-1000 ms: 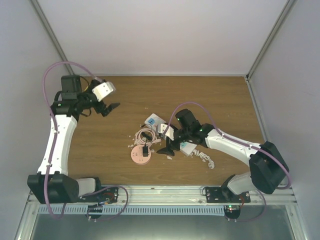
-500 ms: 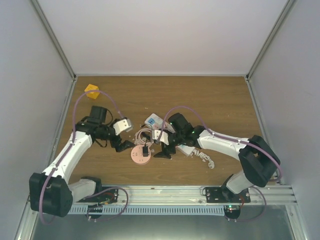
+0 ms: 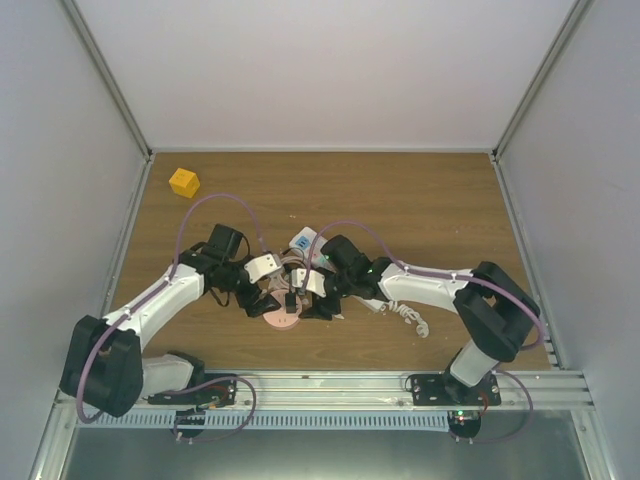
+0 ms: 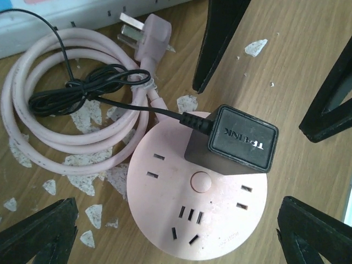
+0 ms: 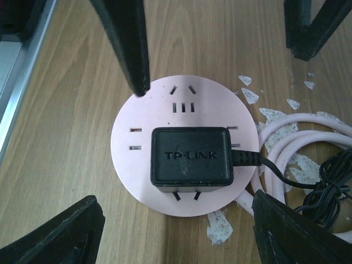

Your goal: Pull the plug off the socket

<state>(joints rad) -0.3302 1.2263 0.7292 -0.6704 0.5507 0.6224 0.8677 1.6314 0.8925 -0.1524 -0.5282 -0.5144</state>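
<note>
Plug [image 4: 239, 140], a black TP-LINK adapter block, stands pushed into the top face of the round pink socket [image 4: 165, 201], slightly off the disc's centre, and both sets of jaws are spread wide around the pair. The left gripper [image 4: 176, 220] straddles the socket with nothing pinched. The right gripper [image 5: 179, 212] is open less wide on either side of the block and disc, also empty. Whether any fingertip touches the pink rim I cannot tell; one dark tip sits right at its edge. The block looks rigid, light and smooth-sided, probably held only by the friction of its pins, so a firm pinch across two opposite flat sides and a straight lift should free it. The thin black cord [image 4: 82, 91] leaving its side is soft and a poor place to grip. The socket also looks light and would likely rise with the plug unless the other gripper presses or clamps the disc. Beside the socket lies a coil of pink cable [image 4: 25, 118] among white flakes on the wooden table [image 3: 420, 200]; a yellow block [image 3: 184, 182] sits well apart in the far left corner.
</note>
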